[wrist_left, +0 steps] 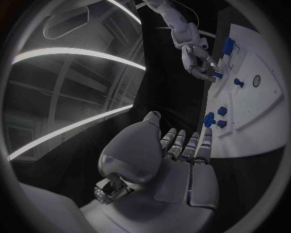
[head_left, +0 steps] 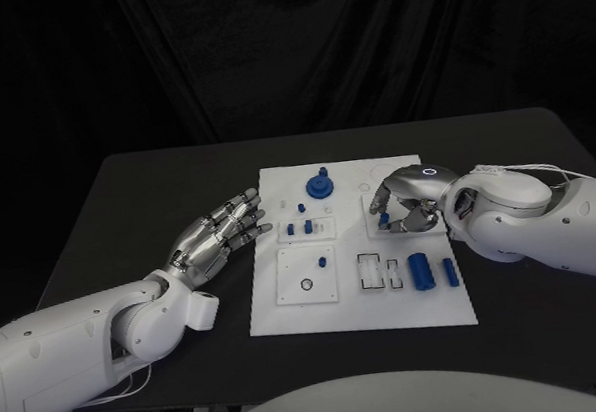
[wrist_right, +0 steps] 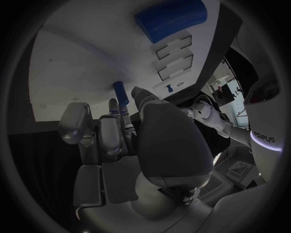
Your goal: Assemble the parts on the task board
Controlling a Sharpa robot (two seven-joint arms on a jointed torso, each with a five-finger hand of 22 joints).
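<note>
The white task board (head_left: 292,307) lies mid-table. My right hand (head_left: 406,202) is curled over its upper right part and pinches a small blue peg (wrist_right: 120,92) between thumb and fingers; the left wrist view shows that peg (wrist_left: 216,74) at the fingertips of the right hand (wrist_left: 195,58). My left hand (head_left: 222,233) hovers at the board's left edge, fingers apart and holding nothing. On the board are a round blue piece with a knob (head_left: 321,185), four short pegs (head_left: 303,228), a thick blue cylinder (head_left: 420,271) and a slimmer one (head_left: 449,270).
Two rectangular slots (head_left: 371,271) lie left of the thick cylinder, and a square plate with a round hole (head_left: 307,284) sits at the board's lower left. Black table (head_left: 139,204) surrounds the board, with dark drapes behind it.
</note>
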